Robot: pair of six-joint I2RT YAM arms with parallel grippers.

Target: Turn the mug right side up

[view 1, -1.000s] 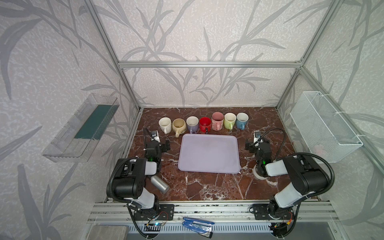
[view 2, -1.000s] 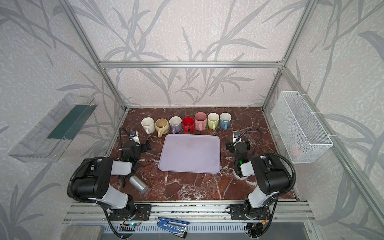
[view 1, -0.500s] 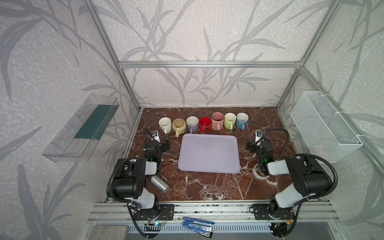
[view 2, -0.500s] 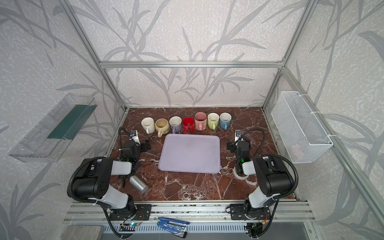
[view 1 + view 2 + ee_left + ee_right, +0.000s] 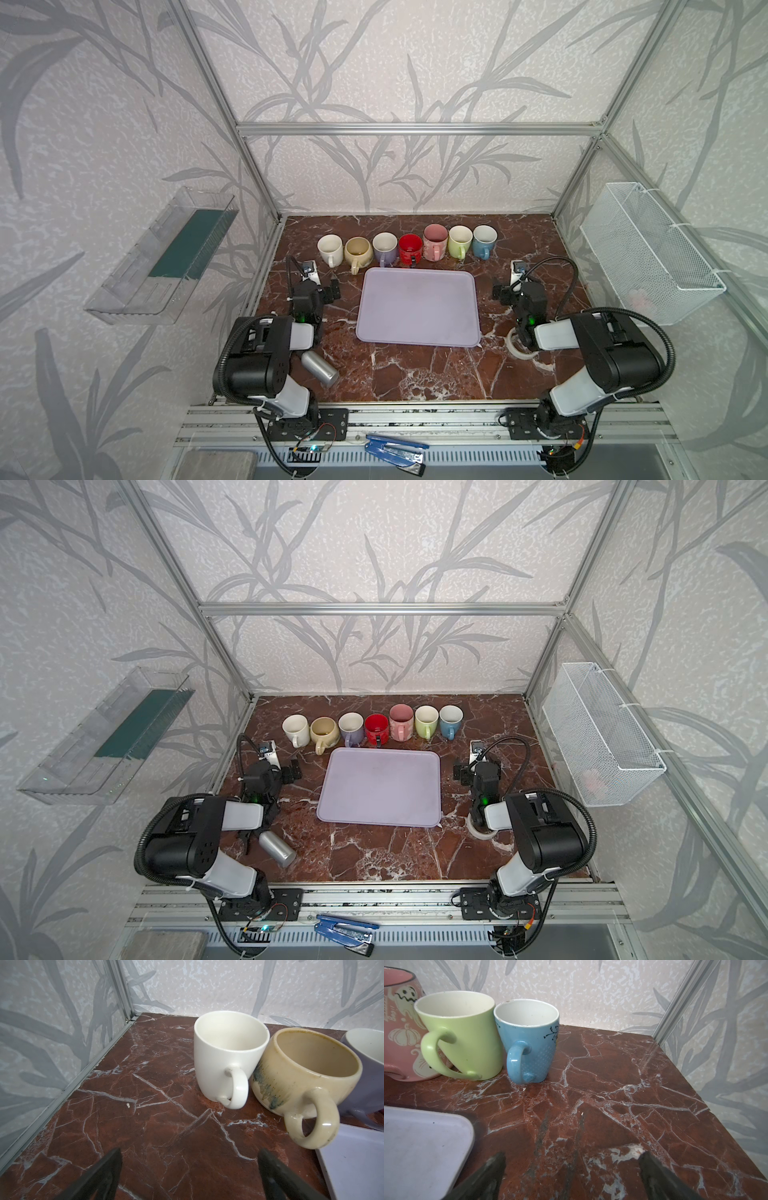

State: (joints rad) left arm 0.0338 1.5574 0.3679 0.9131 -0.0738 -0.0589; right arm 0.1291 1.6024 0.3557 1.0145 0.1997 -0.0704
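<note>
Hardly anything had moved since a second earlier. Only the right arm had shifted very slightly near the right edge of the table (image 5: 415, 374), while the row of mugs (image 5: 410, 248) kept its place along the far edge, just behind the tray (image 5: 417, 307).

Every mug in that row stood mouth up with its handle toward the near edge, from the white mug (image 5: 226, 1053) at the left end to the blue mug (image 5: 529, 1043) at the right. We could not pick out one that needed turning, and we judged the righting done.

That fitted how the arms sat: folded low on either side of the tray, clear of the mugs. The left gripper (image 5: 189, 1151) had its jaws spread wide over bare marble and held nothing, and so did the right gripper (image 5: 573, 1154).

A silver can (image 5: 319, 368) lay on its side near the front left corner, and a tape ring (image 5: 519, 347) lay partly under the right arm.
</note>
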